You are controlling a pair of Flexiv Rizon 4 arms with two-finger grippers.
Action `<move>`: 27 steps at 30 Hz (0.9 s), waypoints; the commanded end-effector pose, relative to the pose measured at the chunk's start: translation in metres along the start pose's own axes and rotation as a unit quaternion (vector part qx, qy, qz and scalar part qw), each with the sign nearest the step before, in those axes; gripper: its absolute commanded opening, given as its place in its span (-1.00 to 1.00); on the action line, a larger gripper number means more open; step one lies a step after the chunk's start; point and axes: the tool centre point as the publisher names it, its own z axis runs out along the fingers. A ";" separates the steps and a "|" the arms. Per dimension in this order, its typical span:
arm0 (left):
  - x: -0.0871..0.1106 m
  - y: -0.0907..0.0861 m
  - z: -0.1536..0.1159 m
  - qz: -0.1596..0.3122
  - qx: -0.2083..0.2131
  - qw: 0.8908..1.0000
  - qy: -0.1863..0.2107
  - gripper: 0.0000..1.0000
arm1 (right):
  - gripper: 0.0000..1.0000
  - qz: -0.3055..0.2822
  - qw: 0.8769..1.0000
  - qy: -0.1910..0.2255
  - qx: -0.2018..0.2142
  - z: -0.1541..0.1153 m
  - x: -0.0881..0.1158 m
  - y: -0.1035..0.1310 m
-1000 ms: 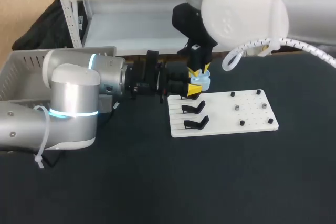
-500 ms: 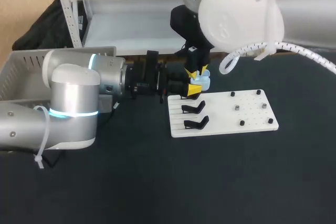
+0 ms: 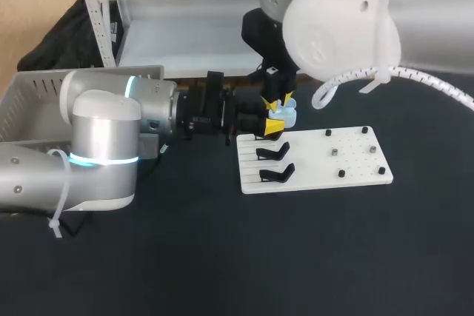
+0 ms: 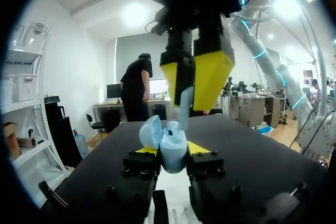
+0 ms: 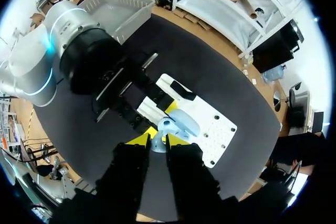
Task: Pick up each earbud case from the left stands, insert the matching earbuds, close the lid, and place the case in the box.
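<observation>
Left wrist view gives the closest look at the left gripper [image 4: 171,151]: both yellow tips press on opposite sides of a small pale-blue plastic earbud case [image 4: 171,142], clamping it, with its rounded lid [image 4: 150,132] hinged open to one side. Directly above the case hangs the right gripper [image 4: 190,104], its yellow tips pointing down and pinched on a slim pale-blue earbud [image 4: 185,103], whose lower end reaches the case's open mouth. Whether the earbud is seated cannot be told.

Right wrist view looks straight down past the right gripper's dark fingers; the earbud's end shows between its yellow tips, and the open case sits just beyond them. This view shows the case hanging over the flat white perforated board [image 5: 215,129].

Head view hides the contact but shows the poses. The left arm [image 3: 104,135] reaches level from the left, its wrist horizontal and pointing toward the board. The right arm [image 3: 341,20] comes from the upper right and drops its wrist steeply from above. The case is off the black table [image 3: 222,257], over the board's far edge, at the end bearing three black stands [image 3: 272,153], which sit nearer the camera than the case. Well left of the board, behind the left arm, is a grey plastic crate [image 3: 29,101].
</observation>
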 end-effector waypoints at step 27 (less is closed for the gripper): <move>0.000 -0.001 0.000 0.000 -0.002 1.000 0.001 -1.00 | -1.00 0.010 1.000 -0.014 0.007 0.012 -0.003 -0.003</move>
